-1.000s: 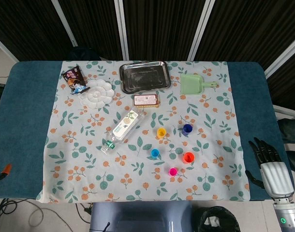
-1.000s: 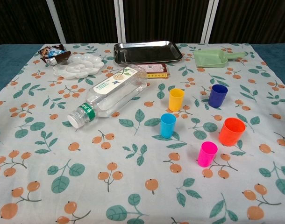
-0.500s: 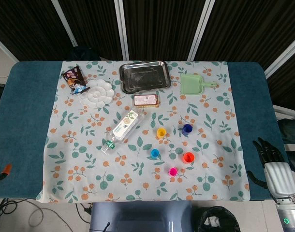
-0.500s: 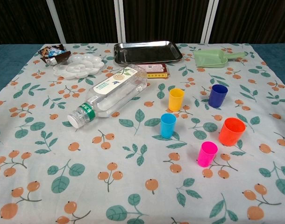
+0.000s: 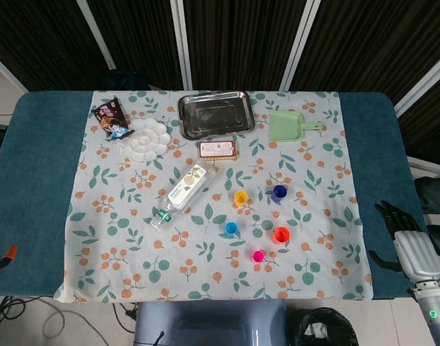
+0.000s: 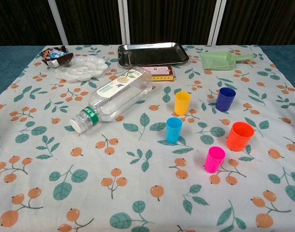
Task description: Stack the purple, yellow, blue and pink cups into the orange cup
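Fingers (image 5: 392, 213) of the right hand (image 5: 407, 245) spread empty off the table's right edge, no stacking begun, so it must reach the purple cup (image 6: 226, 98), standing just behind the orange cup (image 6: 240, 136), all 5 cups apart.

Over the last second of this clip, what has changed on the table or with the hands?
Only the right hand moved: it shifted slightly beside the table's right edge, away from the cups, open and holding nothing. The orange cup, pink cup, blue cup, yellow cup and purple cup stayed put, all separate and upright. The left hand is at the table's left edge.
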